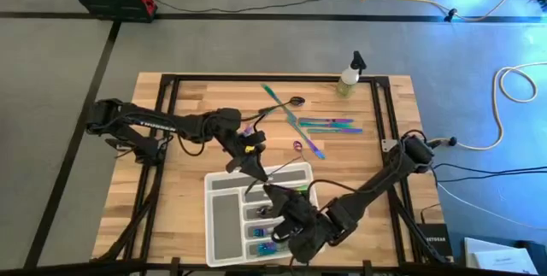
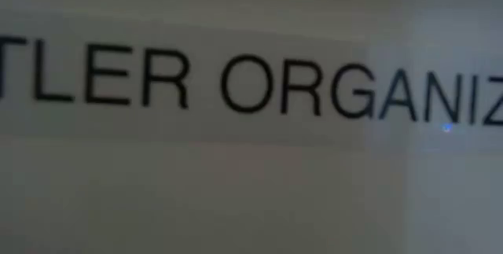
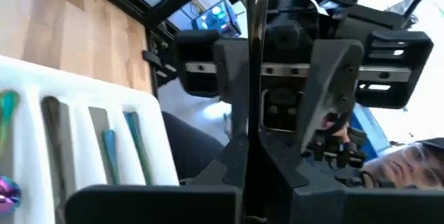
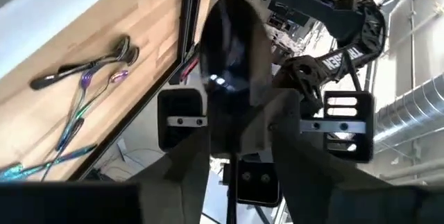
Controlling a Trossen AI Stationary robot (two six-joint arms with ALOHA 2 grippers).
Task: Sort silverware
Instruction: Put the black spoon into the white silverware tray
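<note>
Both arms meet over the white compartment tray [image 1: 224,216] at the near edge of the wooden surface [image 1: 184,114]. The left tool [image 1: 256,176] hangs above the tray's upper edge, clenched on a slim dark utensil [image 3: 254,57] whose handle runs between its fingers [image 3: 232,113]; the piece's head is cut off, so fork, knife or spoon cannot be told. The right tool [image 1: 275,197] sits just beside it over the tray's right part, gripping a dark spoon [image 4: 229,50] (its bowl fills much of the right wrist view). Where the two tools overlap, their fingertips are hard to separate from above. Several iridescent pieces [image 3: 118,148] lie in the tray's compartments, partly hidden by the right arm. More iridescent silverware [image 1: 329,126] lies loose farther back, near a spray bottle [image 1: 349,76]. The low view shows only blurred lettering [image 2: 236,85] close to the lens.
</note>
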